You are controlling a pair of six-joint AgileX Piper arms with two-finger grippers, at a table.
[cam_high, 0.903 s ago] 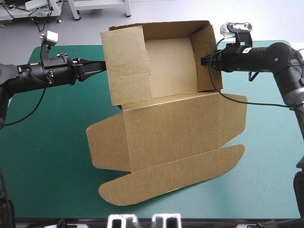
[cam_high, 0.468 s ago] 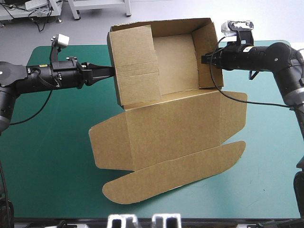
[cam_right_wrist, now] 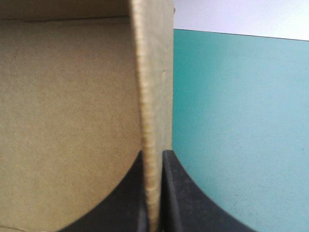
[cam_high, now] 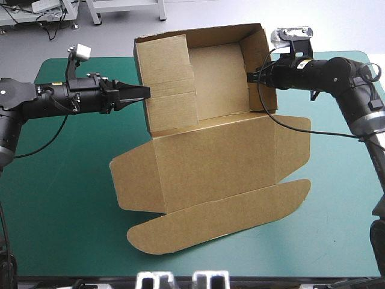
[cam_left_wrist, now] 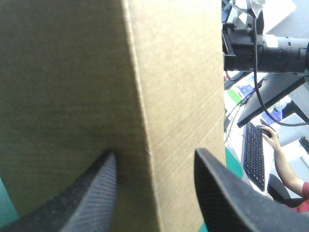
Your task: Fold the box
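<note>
From above you see the box (cam_high: 213, 159) on the teal-green cover (cam_high: 60, 211), far walls raised, lid flat nearer you; your left gripper (cam_left_wrist: 155, 159) stands parted against its left wall; your right gripper (cam_right_wrist: 153, 162) pinches the right wall's edge

- box (cam_high: 210, 162) — brown board, matt and papery, faint ribbing across the flat panels
- its cut edge, seen in the right wrist view, looks rough and fibrous
- left gripper (cam_left_wrist: 154, 152) fingers (cam_left_wrist: 91, 198): black, matt, smooth
- right gripper (cam_right_wrist: 153, 152): black too, duller and smooth-looking
- table cover (cam_high: 60, 198) — teal-green, smooth, matt
</note>
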